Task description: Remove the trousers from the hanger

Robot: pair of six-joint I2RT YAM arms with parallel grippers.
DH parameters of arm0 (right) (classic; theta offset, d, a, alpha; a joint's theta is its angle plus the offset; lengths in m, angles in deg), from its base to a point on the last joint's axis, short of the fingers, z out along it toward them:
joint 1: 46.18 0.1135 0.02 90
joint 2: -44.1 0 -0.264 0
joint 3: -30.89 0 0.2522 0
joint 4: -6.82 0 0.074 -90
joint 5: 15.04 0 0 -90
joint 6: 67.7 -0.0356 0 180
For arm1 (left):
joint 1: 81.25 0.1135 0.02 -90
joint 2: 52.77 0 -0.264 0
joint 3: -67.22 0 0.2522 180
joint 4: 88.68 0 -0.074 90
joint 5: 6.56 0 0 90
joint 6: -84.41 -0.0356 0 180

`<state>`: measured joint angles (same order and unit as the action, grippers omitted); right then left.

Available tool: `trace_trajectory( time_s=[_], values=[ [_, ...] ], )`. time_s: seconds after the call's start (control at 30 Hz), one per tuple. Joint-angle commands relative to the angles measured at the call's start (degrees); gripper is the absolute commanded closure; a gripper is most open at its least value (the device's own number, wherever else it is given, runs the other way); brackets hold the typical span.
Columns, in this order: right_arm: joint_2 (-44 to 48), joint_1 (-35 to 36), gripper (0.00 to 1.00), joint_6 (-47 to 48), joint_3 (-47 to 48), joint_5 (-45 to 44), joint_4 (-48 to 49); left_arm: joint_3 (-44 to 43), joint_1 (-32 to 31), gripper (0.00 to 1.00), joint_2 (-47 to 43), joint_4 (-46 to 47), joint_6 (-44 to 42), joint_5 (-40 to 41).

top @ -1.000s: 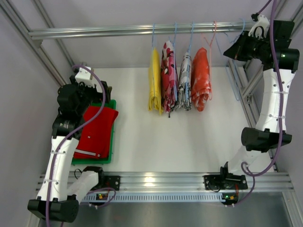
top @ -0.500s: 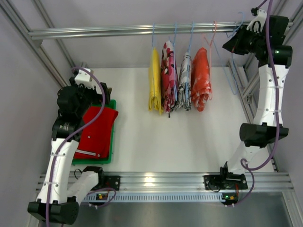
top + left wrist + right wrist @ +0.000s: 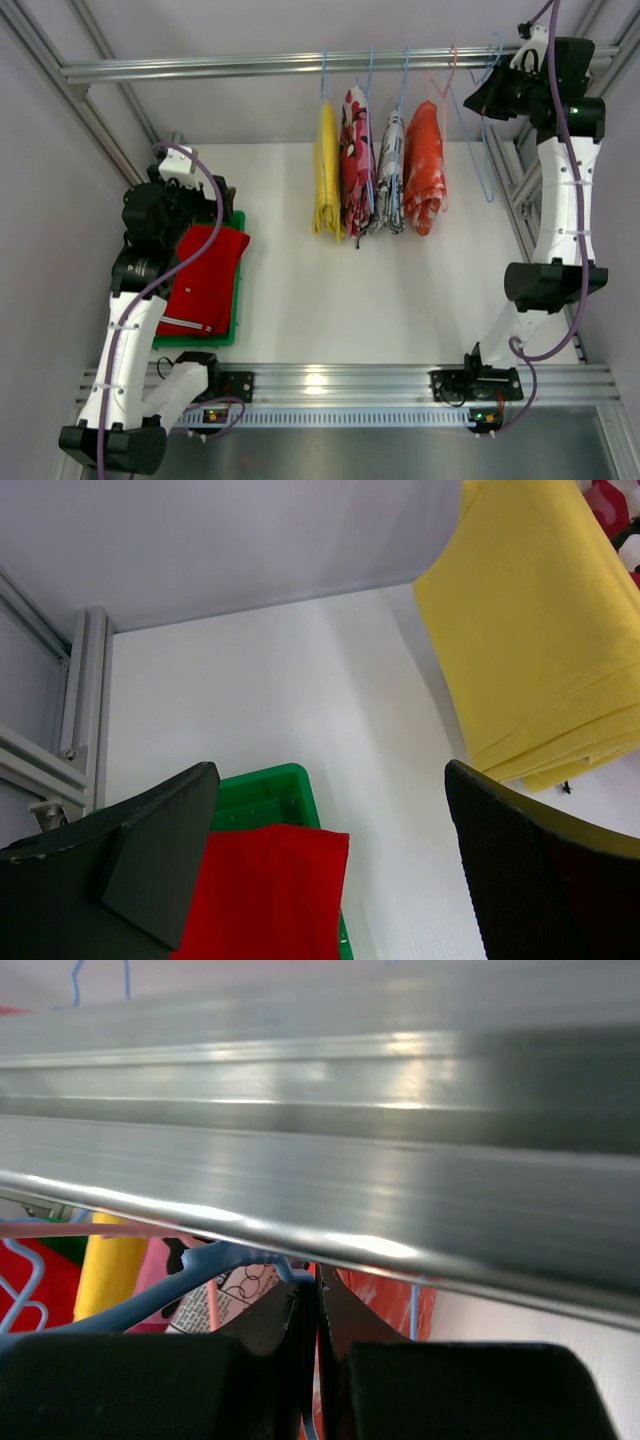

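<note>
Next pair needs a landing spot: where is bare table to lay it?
Bare table lies between the green tray and the right arm, in front of the hanging garments. Crowded: the tray, filled by red trousers, and the rail, hung with garments.

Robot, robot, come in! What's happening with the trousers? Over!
Left end effector open over red trousers on green tray. Right end effector shut on empty blue hanger. Yellow trousers on rail. Nothing blocking.

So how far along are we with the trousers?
Done: the red trousers lie on the green tray, with the left gripper open above. In hand: the right gripper is shut on an empty blue hanger at the rail. Left: the yellow trousers hang there.
</note>
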<state>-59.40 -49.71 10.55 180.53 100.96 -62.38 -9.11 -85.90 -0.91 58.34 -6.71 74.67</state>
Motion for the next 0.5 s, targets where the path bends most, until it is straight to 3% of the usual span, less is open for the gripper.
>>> trace_trajectory(
  time_s=[0.0,0.07,0.37,0.47],
  values=[
    [1.7,0.8,0.98,1.3,-2.4,-2.0,3.2,0.0,0.1,0.01,-1.3,2.7,0.4,0.9],
    [1.7,0.8,0.98,1.4,-3.0,-1.9,3.1,0.0,0.0,0.01,-1.4,2.6,0.2,0.9],
    [3.7,0.9,0.73,1.3,-5.3,-1.4,4.5,-0.2,0.0,0.01,-1.8,2.9,0.9,-0.7],
    [6.3,0.8,0.48,1.2,-7.3,-1.4,5.9,0.3,0.0,0.01,-1.8,3.8,0.9,-2.7]
  ],
)
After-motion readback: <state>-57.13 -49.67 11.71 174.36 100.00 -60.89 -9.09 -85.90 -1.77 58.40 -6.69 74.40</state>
